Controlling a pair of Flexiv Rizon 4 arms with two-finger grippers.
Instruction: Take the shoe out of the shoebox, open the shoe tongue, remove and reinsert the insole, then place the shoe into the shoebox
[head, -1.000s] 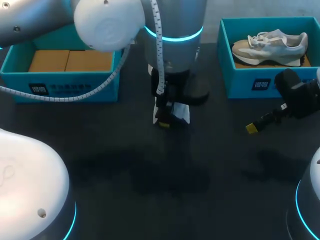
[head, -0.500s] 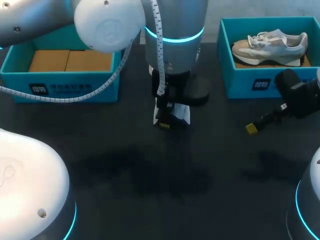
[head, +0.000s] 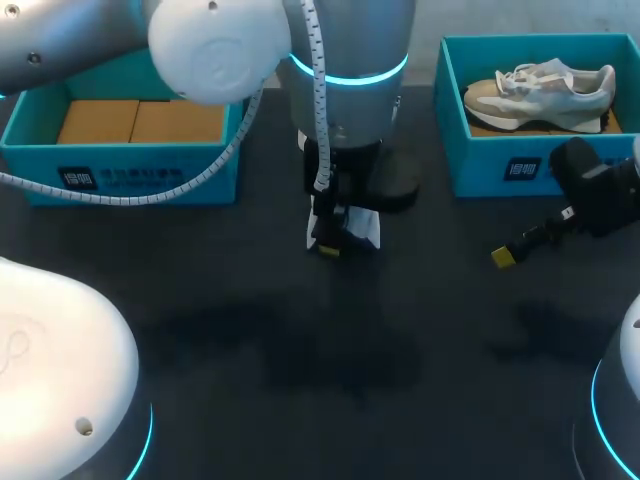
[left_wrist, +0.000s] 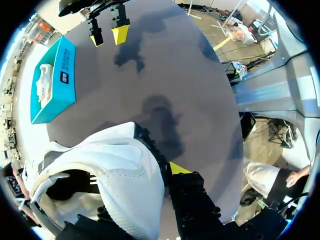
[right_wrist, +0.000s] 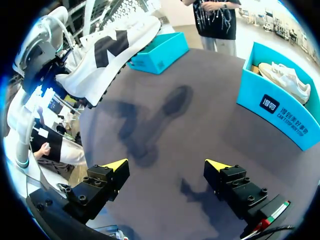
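Observation:
A white shoe (left_wrist: 100, 175) with black patches hangs above the middle of the table, with my left gripper (left_wrist: 155, 175) shut on its side near the opening. Only one yellow tip shows beside the sole. In the head view the shoe (head: 362, 228) is mostly hidden under my left arm, and the gripper (head: 328, 243) points down. From the right wrist the shoe (right_wrist: 107, 50) shows tilted in the air. My right gripper (right_wrist: 166, 165) stands open and empty over the bare table, well above it at the right (head: 505, 257). Behind it is a blue shoebox (head: 520, 165).
That right shoebox holds a beige and white sneaker (head: 545, 88). A second blue box (head: 120, 165) at the back left holds brown cardboard. The dark tabletop (head: 300, 350) lies between and in front of the boxes.

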